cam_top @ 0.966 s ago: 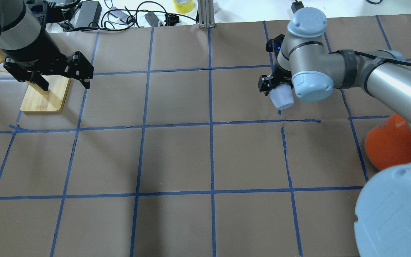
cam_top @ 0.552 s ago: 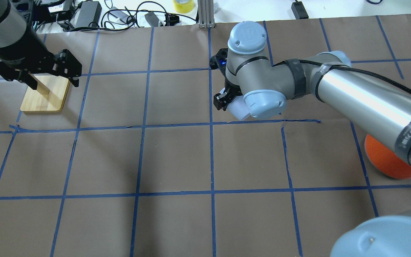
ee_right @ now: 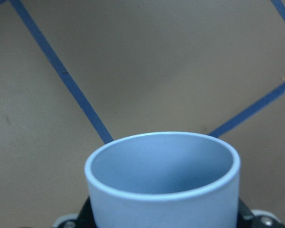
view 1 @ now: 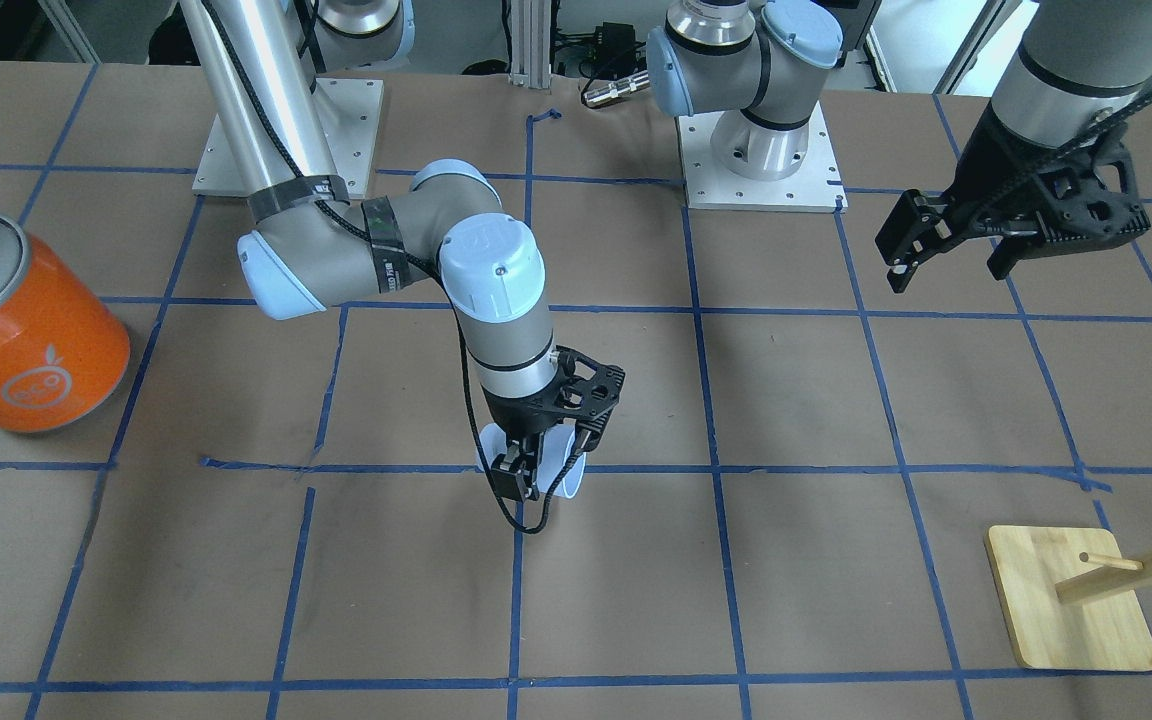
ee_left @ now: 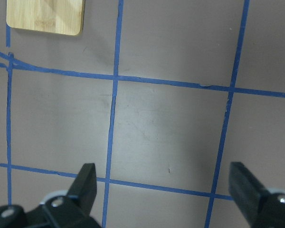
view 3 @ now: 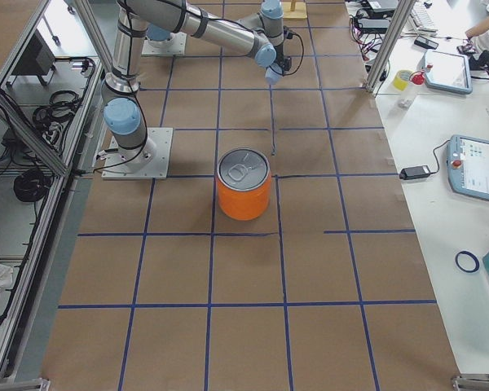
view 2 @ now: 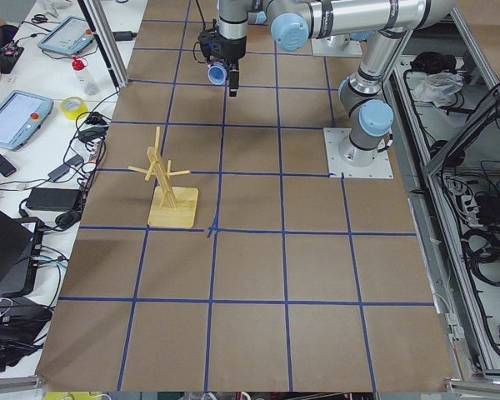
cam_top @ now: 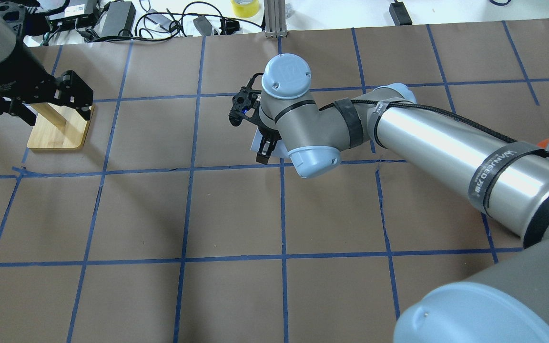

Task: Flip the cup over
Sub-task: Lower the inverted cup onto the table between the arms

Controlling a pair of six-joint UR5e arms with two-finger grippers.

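The pale lavender-blue cup [view 1: 568, 478] is held in my right gripper [view 1: 542, 470], which is shut on its sides, near the middle of the table. It hangs tilted and low over a blue tape line. In the right wrist view the cup [ee_right: 162, 180] fills the lower half, its open mouth and bluish inside facing the camera. In the overhead view only a pale sliver of the cup [cam_top: 256, 142] shows beside the right gripper [cam_top: 264, 148]. My left gripper [view 1: 946, 262] is open and empty, high over the table near the wooden stand, and also shows in the overhead view [cam_top: 57, 113].
A large orange can [view 1: 24, 330] with a silver top stands at the robot's right end of the table. A wooden peg stand [view 1: 1071, 610] on a bamboo base [cam_top: 60, 129] stands at the left end. Cables and power bricks [cam_top: 160, 19] lie beyond the far edge.
My right arm has swung from the table's right side to its middle, carrying the cup with it. My left gripper has drawn back toward the left edge, still open.
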